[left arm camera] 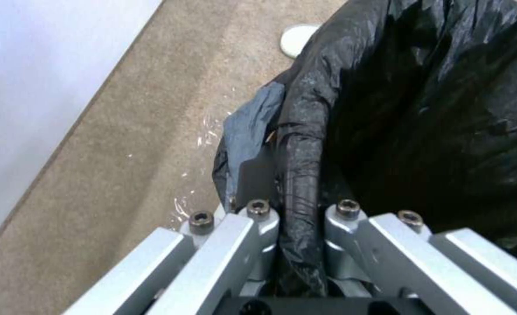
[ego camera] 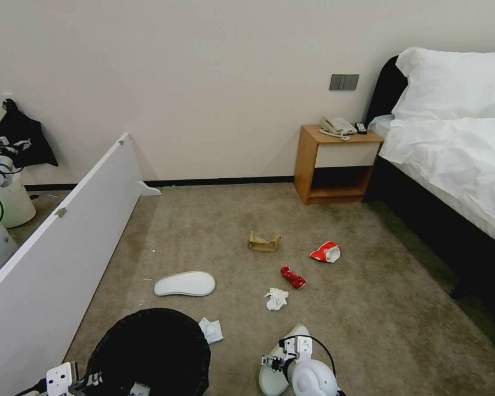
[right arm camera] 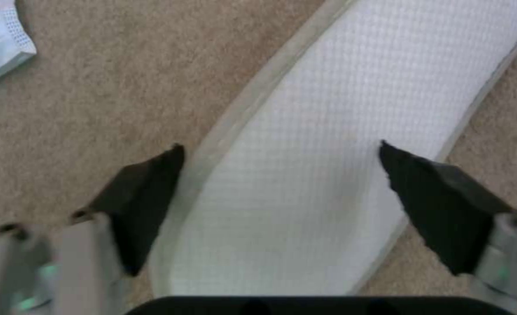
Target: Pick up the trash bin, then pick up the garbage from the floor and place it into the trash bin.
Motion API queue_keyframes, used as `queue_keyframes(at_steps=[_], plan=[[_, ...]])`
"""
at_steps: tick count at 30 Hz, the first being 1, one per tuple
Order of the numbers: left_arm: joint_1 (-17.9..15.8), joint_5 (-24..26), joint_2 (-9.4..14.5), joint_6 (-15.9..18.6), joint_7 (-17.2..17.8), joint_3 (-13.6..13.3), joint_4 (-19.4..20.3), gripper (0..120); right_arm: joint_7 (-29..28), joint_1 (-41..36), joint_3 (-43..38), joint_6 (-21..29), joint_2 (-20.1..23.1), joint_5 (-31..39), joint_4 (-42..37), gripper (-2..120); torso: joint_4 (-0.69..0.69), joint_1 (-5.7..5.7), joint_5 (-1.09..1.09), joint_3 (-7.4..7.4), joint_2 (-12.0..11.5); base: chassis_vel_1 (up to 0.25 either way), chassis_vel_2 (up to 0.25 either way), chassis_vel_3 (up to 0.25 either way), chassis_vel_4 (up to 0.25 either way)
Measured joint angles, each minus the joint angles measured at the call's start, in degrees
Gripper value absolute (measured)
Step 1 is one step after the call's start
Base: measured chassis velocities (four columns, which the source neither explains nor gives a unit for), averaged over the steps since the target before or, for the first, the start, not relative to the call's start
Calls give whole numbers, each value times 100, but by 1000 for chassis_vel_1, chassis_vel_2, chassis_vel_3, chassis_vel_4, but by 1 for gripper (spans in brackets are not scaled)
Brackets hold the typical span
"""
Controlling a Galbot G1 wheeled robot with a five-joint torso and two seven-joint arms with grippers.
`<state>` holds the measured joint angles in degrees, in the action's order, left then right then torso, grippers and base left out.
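The left end effector (left arm camera: 296, 227) is pinching the rim of the trash bin (ego camera: 148, 352), with the crinkly black bag squeezed between its silver fingers (left arm camera: 258, 227). The bin sits at the robot's left, low in the head view, next to a long white board (ego camera: 55, 247). The right end effector (right arm camera: 282, 192) is down by the floor with its two dark fingertips (right arm camera: 148, 197) spread wide, one on each side of a flat white slipper (right arm camera: 328, 153). It is not squeezing the slipper. A second white slipper (ego camera: 185, 284) lies on the carpet (ego camera: 368, 308) just past the bin. A face mask lies right beside the bin. Farther out are a crumpled white tissue (ego camera: 276, 298), a crushed red wrapper (ego camera: 292, 276), a red-and-white crushed cup (ego camera: 325, 252) and a folded brown cardboard (ego camera: 264, 242), all apart from each other. A wooden nightstand (ego camera: 335, 165) with a phone (ego camera: 336, 126) stands by the wall, next to a bed (ego camera: 451, 148).
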<state>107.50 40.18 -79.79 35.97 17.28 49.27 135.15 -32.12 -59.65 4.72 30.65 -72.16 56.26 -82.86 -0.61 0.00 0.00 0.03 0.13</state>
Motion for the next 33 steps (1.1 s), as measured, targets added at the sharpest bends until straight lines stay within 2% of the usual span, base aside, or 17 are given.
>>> queue_keyframes(at_steps=[5, 6, 7, 8, 11, 14, 16, 17, 19, 23, 33], plan=[[-4, 2, -3, 0, 0, -1, -4, 4, 0, -4, 0, 0, 12, 6, -8, 61, 0, 0, 0, 0, 0, 0, 0, 0, 0], [-4, 2, -3, 0, 0, -1, -4, 4, 0, -4, 0, 0, 12, 6, -8, 61, 0, 0, 0, 0, 0, 0, 0, 0, 0], [-5, 2, -6, 0, 0, -2, -4, 4, 0, -5, 1, 0, 13, 7, -13, 52, 0, 0, 0, 0, 0, 0, 0, 0, 0], [-5, 2, -6, 0, 0, -2, -4, 4, 0, -5, 1, 0, 13, 7, -13, 52, 0, 0, 0, 0, 0, 0, 0, 0, 0], [-3, 9, -10, 0, 0, -2, -6, 4, 2, -3, 7, 0, 22, 9, -19, 38, 0, 0, 0, 0, 0, 0, 0, 0, 0], [-3, 14, -9, 0, 0, 1, -6, 4, -1, -3, 7, 0, 32, 9, -33, 33, 0, 0, 0, 0, 0, 0, 0, 0, 0], [-3, 21, -8, 0, 0, 1, -6, 4, -16, -10, 7, 0, 63, 13, -73, 19, 0, 0, 0, 0, 0, 0, 0, 0, 0], [-3, 21, -8, 0, 0, 1, -6, 4, -16, -10, 7, 0, 63, 13, -73, 19, 0, 0, 0, 0, 0, 0, 0, 0, 0], [-5, 22, -8, 0, 0, 0, -6, 4, -29, -38, 3, -1, 87, 15, -97, 8, -1, 0, 0, 0, 0, 0, 0, 0, 0], [-5, 27, -6, 0, 0, -1, -5, 4, -32, -58, -4, -2, 103, 16, -107, 0, -1, 0, 0, 1, 0, 0, 0, 0, 0], [-5, 48, 0, 0, 0, 7, -4, 4, -42, -81, -4, -1, 135, 27, -167, 0, 0, 0, 0, 1, 0, 0, 0, 0, 0]])
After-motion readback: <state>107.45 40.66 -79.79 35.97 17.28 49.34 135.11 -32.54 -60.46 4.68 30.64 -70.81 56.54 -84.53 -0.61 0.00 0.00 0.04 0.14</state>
